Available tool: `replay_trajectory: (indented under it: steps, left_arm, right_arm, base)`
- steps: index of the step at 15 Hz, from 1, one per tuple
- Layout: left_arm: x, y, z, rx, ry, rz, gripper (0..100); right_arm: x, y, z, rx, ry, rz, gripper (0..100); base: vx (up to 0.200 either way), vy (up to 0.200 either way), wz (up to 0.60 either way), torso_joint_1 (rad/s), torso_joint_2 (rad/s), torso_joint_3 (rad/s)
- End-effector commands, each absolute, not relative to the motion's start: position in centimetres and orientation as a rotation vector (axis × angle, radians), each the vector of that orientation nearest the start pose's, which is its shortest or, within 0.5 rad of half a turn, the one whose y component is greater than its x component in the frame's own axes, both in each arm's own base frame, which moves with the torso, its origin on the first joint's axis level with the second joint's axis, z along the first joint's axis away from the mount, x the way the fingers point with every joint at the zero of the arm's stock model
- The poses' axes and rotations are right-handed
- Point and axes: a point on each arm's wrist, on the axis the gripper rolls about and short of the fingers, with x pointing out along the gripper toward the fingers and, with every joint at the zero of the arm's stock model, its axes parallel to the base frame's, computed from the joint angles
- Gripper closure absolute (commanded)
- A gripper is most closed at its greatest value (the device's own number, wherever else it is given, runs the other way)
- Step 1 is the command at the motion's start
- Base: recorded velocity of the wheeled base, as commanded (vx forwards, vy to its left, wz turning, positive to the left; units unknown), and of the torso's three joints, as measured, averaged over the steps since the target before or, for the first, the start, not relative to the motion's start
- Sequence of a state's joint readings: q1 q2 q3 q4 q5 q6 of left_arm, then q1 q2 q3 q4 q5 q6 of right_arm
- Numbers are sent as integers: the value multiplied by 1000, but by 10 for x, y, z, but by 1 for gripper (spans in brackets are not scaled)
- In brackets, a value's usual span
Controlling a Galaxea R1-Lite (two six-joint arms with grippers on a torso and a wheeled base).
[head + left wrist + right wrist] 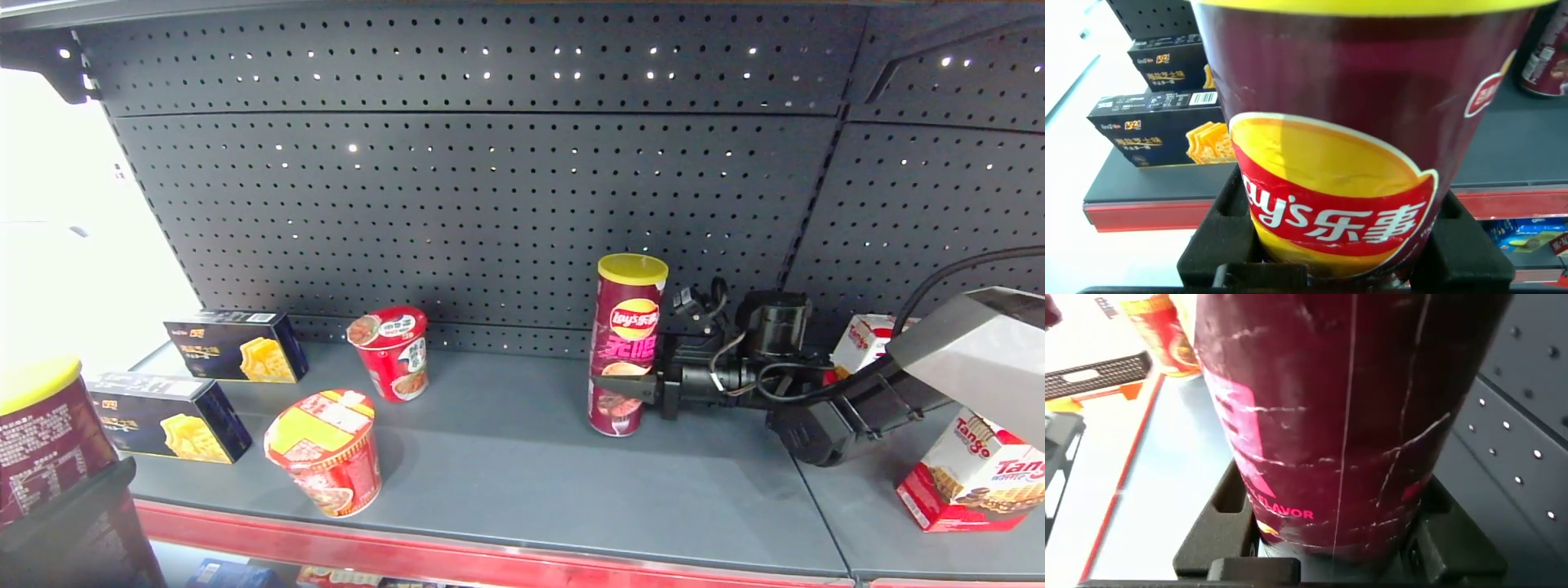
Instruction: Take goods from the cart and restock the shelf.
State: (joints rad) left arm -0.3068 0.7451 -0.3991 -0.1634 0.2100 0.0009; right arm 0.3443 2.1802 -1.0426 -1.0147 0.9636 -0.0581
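Right end effector (618,385) level around upright chip can (629,322)

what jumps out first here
The purple chips can with its yellow lid, upright at mid-shelf and gripped by the right hand. Next, a second can like it in the left hand near the left end of the shelf. Then two red noodle cups left of centre.

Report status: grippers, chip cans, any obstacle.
Right gripper shut on chip can, upright on shelf. Left gripper shut on second can. Nearest noodle cup stands clear.
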Motion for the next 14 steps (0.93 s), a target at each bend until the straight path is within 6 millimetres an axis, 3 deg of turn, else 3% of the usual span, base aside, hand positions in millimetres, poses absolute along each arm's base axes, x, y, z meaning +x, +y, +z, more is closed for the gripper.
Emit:
replay_trajectory:
  steps: [1, 5, 10, 14]
  left_arm:
    - [68, -17, 196, 36, 177, -95, 100]
    - [67, -16, 197, 21, 172, -93, 100]
    - [65, -16, 197, 18, 166, -93, 100]
    - [64, -15, 197, 17, 163, -93, 100]
  right_arm:
    - [355, 157, 126, -21, 64, 1313, 100]
    - [329, 166, 123, -25, 70, 1311, 100]
    - [297, 154, 118, -19, 94, 1318, 100]
    - [283, 148, 107, -18, 100, 1319, 100]
  base:
    - [0, 0, 0, 0, 0, 0]
    - [0, 0, 0, 0, 0, 0]
    - [0, 0, 0, 0, 0, 0]
    - [0, 0, 0, 0, 0, 0]
